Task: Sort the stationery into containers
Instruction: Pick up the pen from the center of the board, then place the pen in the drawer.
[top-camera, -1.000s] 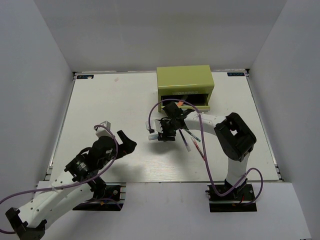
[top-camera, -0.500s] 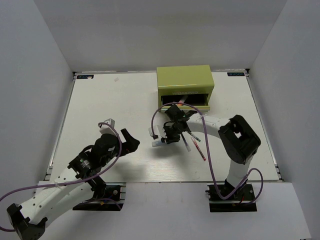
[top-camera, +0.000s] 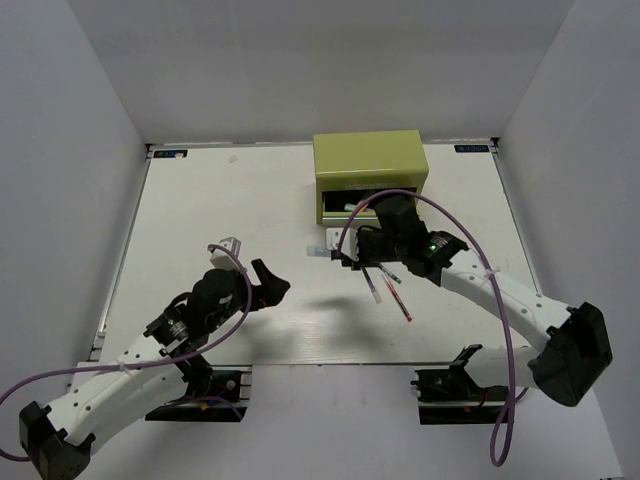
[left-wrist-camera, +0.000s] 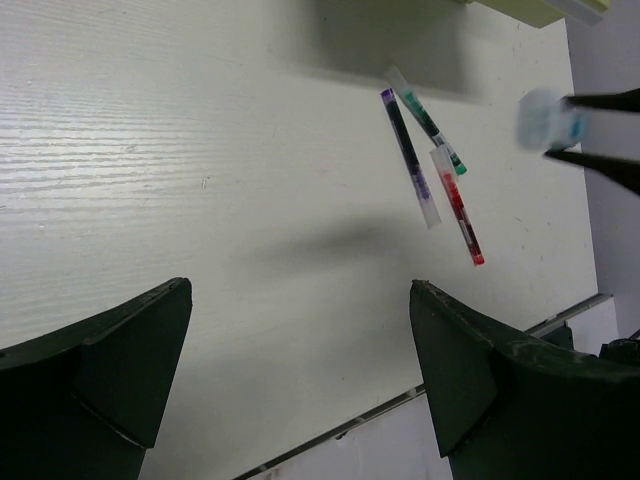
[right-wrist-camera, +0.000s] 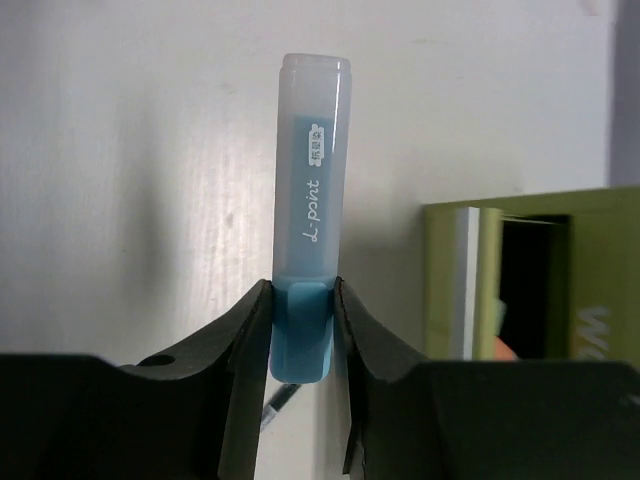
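Marker (right-wrist-camera: 311, 190), light blue, sits clamped in the right gripper (right-wrist-camera: 300, 300) near the chest (top-camera: 370, 160); left gripper (left-wrist-camera: 298, 300) gapes wide above the table (left-wrist-camera: 150, 150), near three pens (left-wrist-camera: 408, 158).

We read "L-point" in white along the barrel of the light blue marker (right-wrist-camera: 312, 215), rt wrist view. Just above that, a small white label w/ tiny chars: illegible to us. Olive chest (right-wrist-camera: 600, 250) has pale lettering, cut off at frame edge; we make out approx. a "W". Blue corner stickers (top-camera: 473, 149) on table (top-camera: 220, 220): unreadable.
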